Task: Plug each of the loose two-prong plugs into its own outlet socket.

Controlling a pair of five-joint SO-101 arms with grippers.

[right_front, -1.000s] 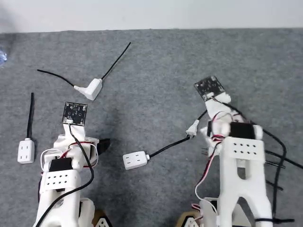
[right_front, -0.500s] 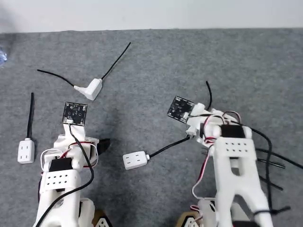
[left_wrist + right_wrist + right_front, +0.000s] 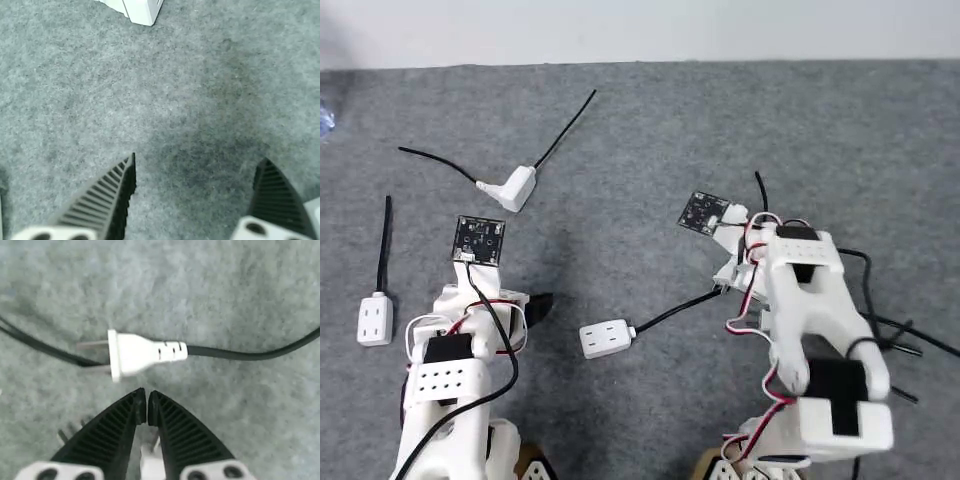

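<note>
High view: the left socket [image 3: 375, 318] and centre socket [image 3: 603, 338] lie unfilled on the grey carpet [image 3: 640, 140], with a plug [image 3: 510, 187] already in a third socket well apart from both.

Left wrist view: the left gripper [image 3: 195, 197] hangs spread over carpet, possibly facing that plug.

Right wrist view: the right gripper [image 3: 146, 407], tips pressed together and empty, sits just short of a straight plug [image 3: 145, 352], seemingly lined up to take it.

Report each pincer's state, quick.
Left pincer: open, holding nothing.
Right pincer: shut, holding nothing; the white plug lies just ahead of its tips.
</note>
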